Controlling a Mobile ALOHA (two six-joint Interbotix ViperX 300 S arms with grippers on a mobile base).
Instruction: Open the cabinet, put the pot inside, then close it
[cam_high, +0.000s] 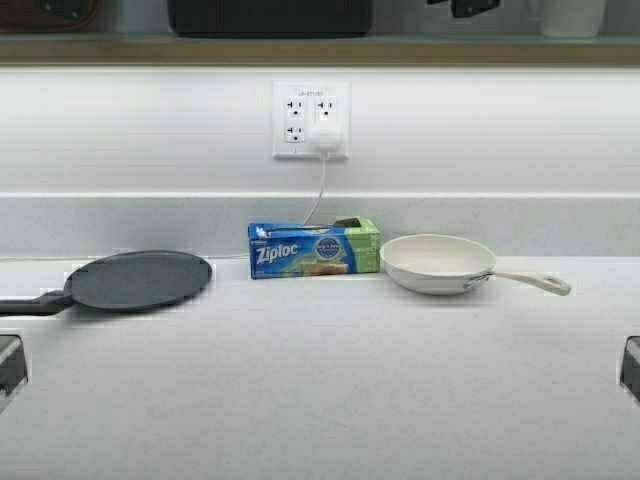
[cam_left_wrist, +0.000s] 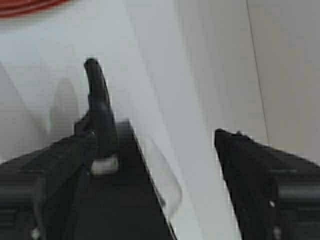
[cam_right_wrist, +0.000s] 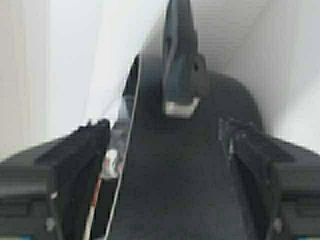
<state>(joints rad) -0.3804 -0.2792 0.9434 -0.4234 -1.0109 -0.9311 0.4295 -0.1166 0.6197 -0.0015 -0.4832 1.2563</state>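
Observation:
The black pot (cam_high: 270, 15) stands on the cabinet's shelf (cam_high: 320, 50) at the top of the high view; the cabinet's doors are out of view. In the left wrist view my left gripper (cam_left_wrist: 155, 137) is open at the pot's side wall (cam_left_wrist: 115, 200). One finger (cam_left_wrist: 50, 175) lies by its loop handle (cam_left_wrist: 97, 110) and the other stands clear. In the right wrist view my right gripper (cam_right_wrist: 162, 125) is open, its fingers spread either side of the pot's wall (cam_right_wrist: 175, 190) below the other loop handle (cam_right_wrist: 180, 75). The glass lid's edge (cam_right_wrist: 125, 125) shows.
On the white counter (cam_high: 320, 390) below lie a flat dark griddle pan (cam_high: 135, 280), a Ziploc box (cam_high: 313, 249) and a white frying pan (cam_high: 440, 264). A wall outlet with a plugged charger (cam_high: 311, 120) is above. A red object (cam_high: 50, 12) sits on the shelf, left of the pot.

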